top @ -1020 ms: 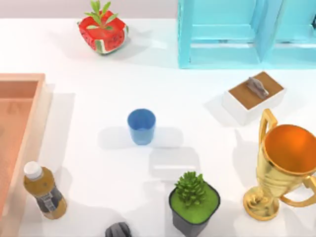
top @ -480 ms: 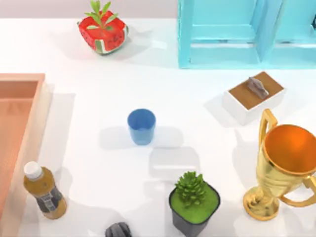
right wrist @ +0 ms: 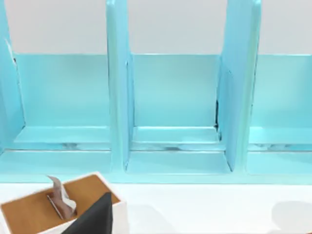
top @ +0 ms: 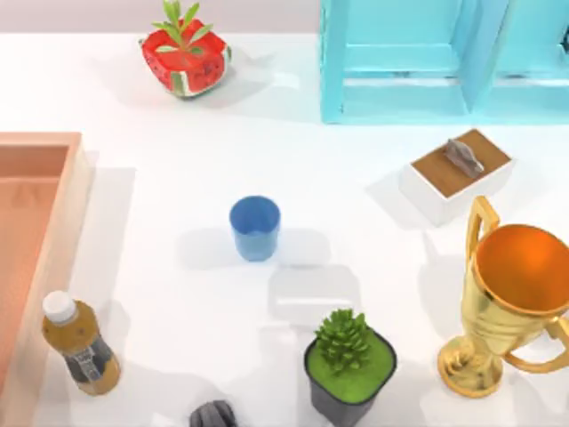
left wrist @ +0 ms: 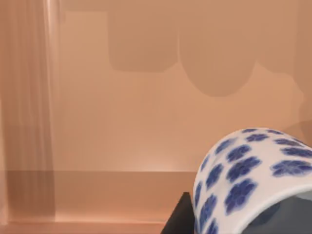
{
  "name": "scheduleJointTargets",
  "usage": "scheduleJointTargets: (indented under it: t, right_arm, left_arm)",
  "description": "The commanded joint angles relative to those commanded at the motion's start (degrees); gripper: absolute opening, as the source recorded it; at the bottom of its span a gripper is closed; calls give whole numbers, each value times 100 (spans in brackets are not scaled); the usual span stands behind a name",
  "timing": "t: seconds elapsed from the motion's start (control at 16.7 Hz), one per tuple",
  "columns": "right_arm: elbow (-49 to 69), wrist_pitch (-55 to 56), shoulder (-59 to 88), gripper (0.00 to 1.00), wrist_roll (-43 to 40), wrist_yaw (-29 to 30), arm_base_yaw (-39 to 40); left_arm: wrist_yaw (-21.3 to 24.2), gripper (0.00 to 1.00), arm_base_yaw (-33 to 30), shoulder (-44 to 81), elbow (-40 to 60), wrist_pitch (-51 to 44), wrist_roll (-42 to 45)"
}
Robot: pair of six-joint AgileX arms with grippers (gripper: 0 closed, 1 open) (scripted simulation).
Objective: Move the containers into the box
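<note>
Nothing moved | blue tumbler (top: 255,228) empty on table | patterned cup (left wrist: 253,180) over box (left wrist: 122,146) | end effector states unclear

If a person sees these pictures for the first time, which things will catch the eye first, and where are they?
The big golden trophy at the table's right edge stands out first, with the turquoise frame at the far right behind it. A blue tumbler stands alone near the middle. In the left wrist view, a white cup with a dark-blue flower pattern hangs close above the orange-brown box.
</note>
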Motion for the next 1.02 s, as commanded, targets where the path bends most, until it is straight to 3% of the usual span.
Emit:
scheduleJointTargets:
  t: [0.6, 1.02]
  right_arm:
    - [0, 0, 0, 100, 0, 0, 0]
    - [0, 0, 0, 100, 0, 0, 0]
  left_arm:
    - [0, 98, 0, 0, 0, 0, 0]
    - [0, 100, 0, 0, 0, 0, 0]
